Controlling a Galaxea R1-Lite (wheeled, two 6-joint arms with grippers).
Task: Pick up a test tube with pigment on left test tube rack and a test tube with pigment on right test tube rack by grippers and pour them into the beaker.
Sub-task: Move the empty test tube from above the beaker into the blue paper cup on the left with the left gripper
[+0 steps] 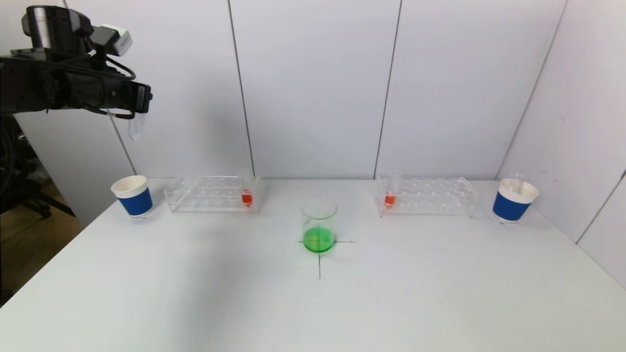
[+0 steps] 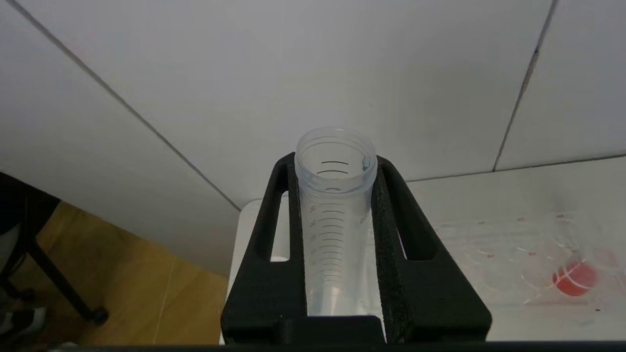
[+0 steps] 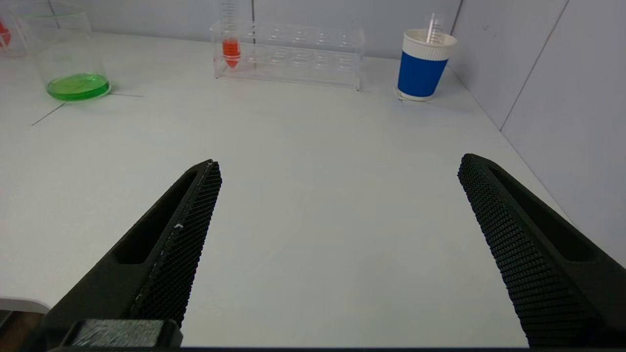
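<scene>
My left gripper (image 1: 138,108) is raised high above the table's far left, over the left blue cup (image 1: 133,196). It is shut on a clear, empty graduated test tube (image 2: 335,220), which hangs below it in the head view (image 1: 136,128). The left rack (image 1: 205,194) holds a tube with orange pigment (image 1: 247,196), also in the left wrist view (image 2: 574,278). The right rack (image 1: 430,196) holds a tube with orange pigment (image 1: 390,198). The beaker (image 1: 319,225) holds green liquid at the table's middle. My right gripper (image 3: 340,164) is open and empty above the near right of the table, out of the head view.
A right blue cup (image 1: 514,199) with a clear tube in it stands beside the right rack, near the right wall. It also shows in the right wrist view (image 3: 423,66). A black cross (image 1: 319,259) marks the table under the beaker. The table's left edge drops to the floor.
</scene>
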